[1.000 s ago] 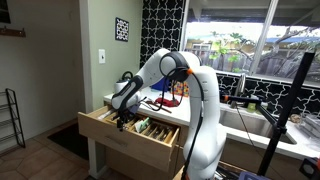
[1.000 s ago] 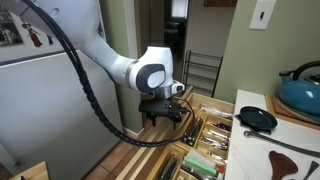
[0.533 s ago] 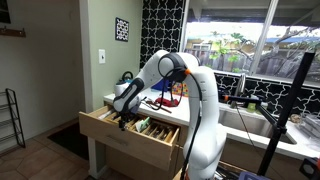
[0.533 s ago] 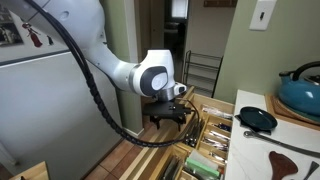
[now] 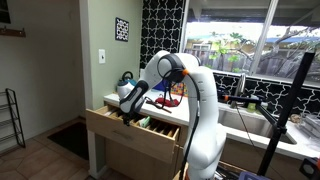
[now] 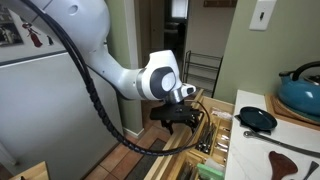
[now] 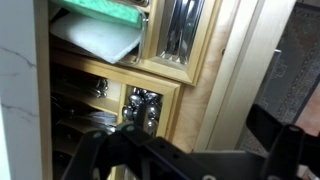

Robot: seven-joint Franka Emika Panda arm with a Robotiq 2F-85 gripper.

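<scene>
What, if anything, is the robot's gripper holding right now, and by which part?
Nothing is held. The gripper is open, at the front of the open wooden drawer. Whether it touches the drawer cannot be told.

Pulled partly out: a light wooden kitchen drawer [image 5: 122,137].
It is held level under the white countertop [image 6: 255,160], with its plain front panel set forward of the cabinet. Its inside is divided by wooden partitions into long compartments, which are filled with metal cutlery [image 7: 178,35].
</scene>
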